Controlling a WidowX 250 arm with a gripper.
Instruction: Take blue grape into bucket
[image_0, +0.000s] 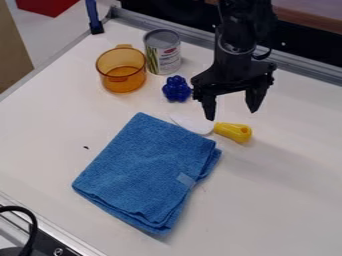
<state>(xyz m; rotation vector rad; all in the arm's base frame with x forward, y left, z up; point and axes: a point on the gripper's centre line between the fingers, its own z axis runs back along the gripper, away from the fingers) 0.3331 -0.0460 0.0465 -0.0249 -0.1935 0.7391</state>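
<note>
Hanging spread and empty, my pincer (232, 115) seems wide enough for the blue grape (177, 89), which lies to its left on the counter (280, 195). The amber bucket (123, 84) is near it, so carrying should be short. The grape looks roundish; I cannot tell any long axis or pointing direction.

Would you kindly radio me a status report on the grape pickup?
Gripper open, empty. Blue grapes on table, outside orange bucket. Can close behind grapes, possible snag.
</note>
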